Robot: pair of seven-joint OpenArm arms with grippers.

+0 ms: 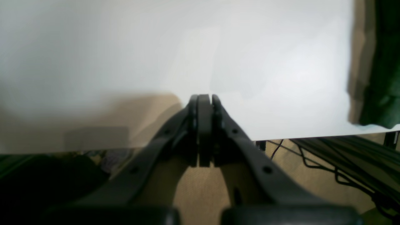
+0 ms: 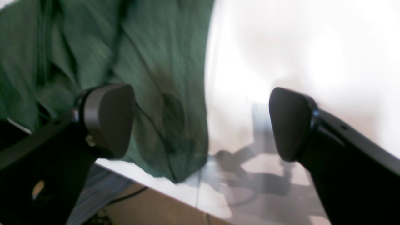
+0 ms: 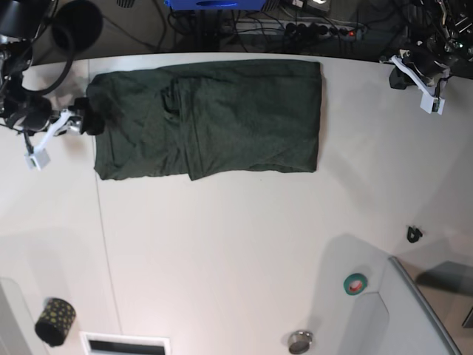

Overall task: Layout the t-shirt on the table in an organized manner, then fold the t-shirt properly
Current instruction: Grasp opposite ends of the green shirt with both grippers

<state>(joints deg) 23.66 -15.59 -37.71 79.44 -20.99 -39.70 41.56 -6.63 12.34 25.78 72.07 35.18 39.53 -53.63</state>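
Observation:
The dark green t-shirt (image 3: 222, 118) lies flat on the far part of the white table (image 3: 222, 251), with one side folded over onto its middle. My right gripper (image 3: 89, 118) hovers at the shirt's left edge. In the right wrist view it (image 2: 200, 122) stands open, one fingertip over the t-shirt (image 2: 156, 62) and the other over bare table (image 2: 281, 47), with the shirt's edge between them. My left gripper (image 3: 403, 74) is off to the far right, well apart from the shirt. Its jaws (image 1: 204, 100) are shut and empty above the table (image 1: 156, 47); the t-shirt (image 1: 384, 78) shows only at that view's right border.
A dark patterned roll (image 3: 55, 321) and a white slot (image 3: 124, 344) sit near the front left. A teal tape roll (image 3: 355, 283), a small metal disc (image 3: 299, 342) and a small black piece (image 3: 414, 234) lie front right by a grey panel (image 3: 421, 310). Cables run behind the table's far edge.

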